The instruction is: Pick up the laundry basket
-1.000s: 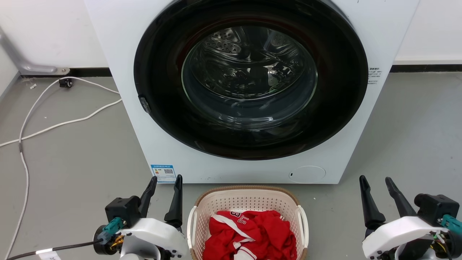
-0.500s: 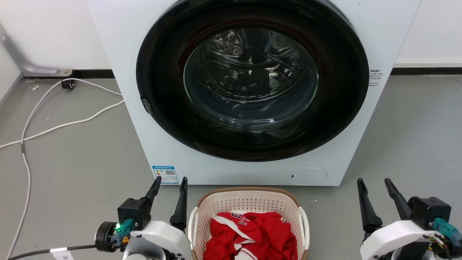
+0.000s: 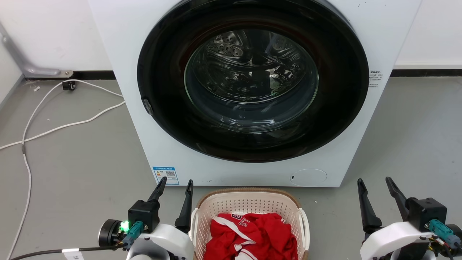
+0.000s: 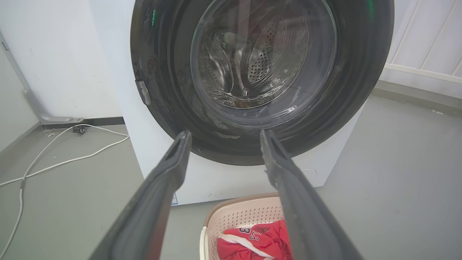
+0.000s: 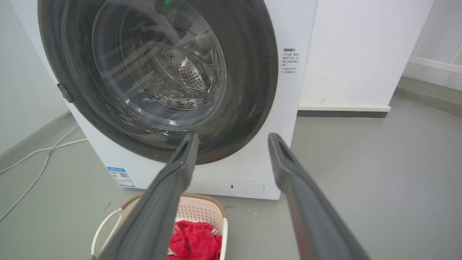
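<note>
Cream perforated plastic with a brown woven-look rim: the laundry basket [image 3: 249, 204] sits on the grey floor [image 3: 79, 173] at the near centre of my head view, just in front of the white washing machine [image 3: 126, 54]. A red garment [image 3: 252, 234] with white trim lies bunched inside it. A white handle [image 3: 192, 224] shows on the basket's left side and another on its right.

My left gripper [image 3: 176, 181] hangs close beside that left handle, fingers spread and holding nothing; I cannot tell whether it touches the handle. My right gripper [image 3: 374, 180] is well apart from the basket on the right, fingers also spread and empty.

Both point toward the machine's round dark door [image 3: 252, 79]. White cables [image 3: 65, 124] trail over the floor at the far left.
</note>
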Controlling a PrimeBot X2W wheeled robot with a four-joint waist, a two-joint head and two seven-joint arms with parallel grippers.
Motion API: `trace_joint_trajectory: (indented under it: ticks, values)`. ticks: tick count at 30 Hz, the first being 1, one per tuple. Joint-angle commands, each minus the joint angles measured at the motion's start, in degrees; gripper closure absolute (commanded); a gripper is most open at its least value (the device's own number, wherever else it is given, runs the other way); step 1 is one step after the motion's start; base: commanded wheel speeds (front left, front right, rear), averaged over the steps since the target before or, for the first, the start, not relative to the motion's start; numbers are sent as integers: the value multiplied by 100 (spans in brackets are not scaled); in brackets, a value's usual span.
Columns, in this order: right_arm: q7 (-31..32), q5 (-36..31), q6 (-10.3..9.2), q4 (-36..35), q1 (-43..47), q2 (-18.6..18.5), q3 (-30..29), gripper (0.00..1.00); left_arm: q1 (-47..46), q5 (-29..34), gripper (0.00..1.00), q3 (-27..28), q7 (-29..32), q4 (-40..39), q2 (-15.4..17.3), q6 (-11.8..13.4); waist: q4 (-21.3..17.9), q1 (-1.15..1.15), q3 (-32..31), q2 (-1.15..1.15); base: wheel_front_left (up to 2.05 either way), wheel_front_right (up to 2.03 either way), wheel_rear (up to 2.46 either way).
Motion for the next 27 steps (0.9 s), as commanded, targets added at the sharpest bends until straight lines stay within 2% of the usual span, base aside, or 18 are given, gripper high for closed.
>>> trace_joint_trajectory:
  ticks: [1, 10, 27]
  values:
    - [-40, -59, -2, -15, 23, -2, -3, 0, -87, 89, 0, -6, -53, 8, 6, 4, -1, 0, 0, 0, 0, 0, 0]
    - [-153, -245, -2, 34, 54, -1, -27, 0, -122, 313, 0, 25, -139, 140, -20, 12, 3, 0, -6, 0, 0, 0, 0]
    - [-244, -11, -2, 166, -3, -1, -63, 0, -127, 200, 0, 150, -136, 234, -56, 3, 1, 0, 25, 0, 0, 0, 0]
